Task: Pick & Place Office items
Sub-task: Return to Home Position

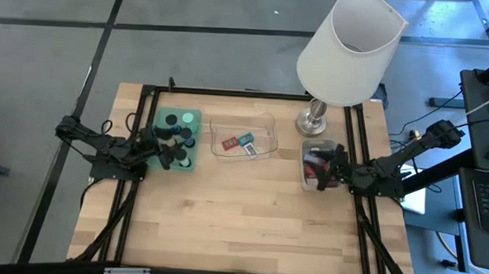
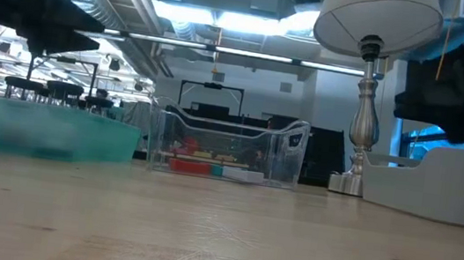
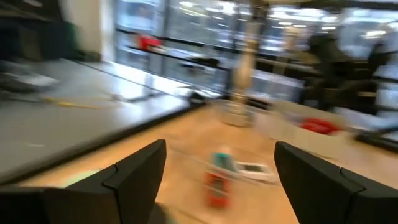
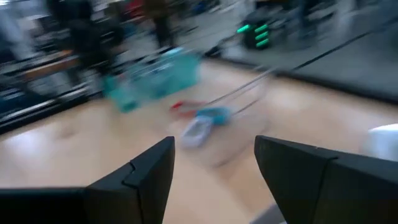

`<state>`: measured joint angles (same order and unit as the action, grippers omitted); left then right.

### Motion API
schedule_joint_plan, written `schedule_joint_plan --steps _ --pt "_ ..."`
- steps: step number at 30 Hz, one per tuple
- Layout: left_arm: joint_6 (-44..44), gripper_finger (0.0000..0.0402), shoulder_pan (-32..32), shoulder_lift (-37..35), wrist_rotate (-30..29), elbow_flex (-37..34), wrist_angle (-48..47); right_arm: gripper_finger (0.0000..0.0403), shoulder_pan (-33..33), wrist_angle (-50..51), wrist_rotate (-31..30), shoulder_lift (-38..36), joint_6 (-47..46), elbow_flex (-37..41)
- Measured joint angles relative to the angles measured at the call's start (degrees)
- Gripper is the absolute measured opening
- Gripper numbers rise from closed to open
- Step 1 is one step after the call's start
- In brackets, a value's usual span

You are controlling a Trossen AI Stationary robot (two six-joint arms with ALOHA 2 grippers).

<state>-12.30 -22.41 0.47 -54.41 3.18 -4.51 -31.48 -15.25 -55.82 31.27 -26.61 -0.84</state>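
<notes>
Lamp looms at the table's far right corner. Office items sit in green tray, clear tray and grey tray along the far edge. My left jaws and right jaws hang released, empty, high over the end trays, well clear of the rims.

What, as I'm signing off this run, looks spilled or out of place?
Nothing stands out: the office items sit inside the green tray, clear tray and grey tray, none loose on the table, and the lamp stands upright.

Office items lie in 3 trays set abreast; the lamp stands behind the right tray.
</notes>
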Motion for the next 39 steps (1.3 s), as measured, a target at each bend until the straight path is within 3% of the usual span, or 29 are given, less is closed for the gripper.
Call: schedule_joint_plan --steps 7,13,18,32,39 --pt "4.4 0.0296 0.0 0.0 -16.4 0.0 0.0 0.0226 0.0 0.0 -19.9 0.0 0.3 0.0" --pt "5.0 0.0296 0.0 0.0 -19.9 0.0 -0.1 0.0226 0.0 0.1 -23.7 0.0 2.0 0.0" --pt "5.1 0.0296 0.0 0.0 -19.1 0.0 -0.1 0.0226 0.0 0.1 -15.5 0.0 1.8 0.0" --pt "5.1 0.0296 0.0 0.0 -19.1 0.0 -0.1 0.0226 0.0 0.1 15.5 0.0 1.7 0.0" --pt "5.1 0.0296 0.0 0.0 -19.1 0.0 -0.1 0.0226 0.0 0.1 25.0 0.0 1.7 -0.1"
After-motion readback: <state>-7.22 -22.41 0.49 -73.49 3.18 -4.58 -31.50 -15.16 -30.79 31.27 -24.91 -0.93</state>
